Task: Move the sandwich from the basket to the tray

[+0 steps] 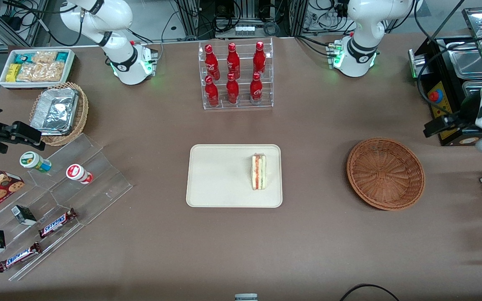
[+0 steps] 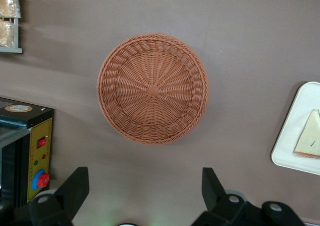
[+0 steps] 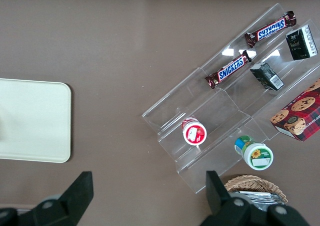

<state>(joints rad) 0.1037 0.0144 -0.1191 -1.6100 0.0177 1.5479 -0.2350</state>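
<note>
Front view showed the sandwich (image 1: 259, 171) lying on the tray (image 1: 207, 184) near its short edge toward the basket (image 1: 385, 173), which sat bare; I judged the placing done. Left wrist view had my jaws (image 2: 145, 191) spread wide and gripping nothing, above brown table (image 2: 250, 25) just beside the basket's rim. Right wrist view added only snack shelves (image 3: 220, 110).

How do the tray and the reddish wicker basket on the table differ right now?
The tray is flat, rectangular and cream-beige; the basket is round, bowl-shaped, reddish-brown woven wicker. The tray holds the sandwich, lying near its edge toward the basket, while the basket holds nothing. The gripper, open, is above the table beside the basket, away from the tray. Both rest flat on the brown table.
</note>
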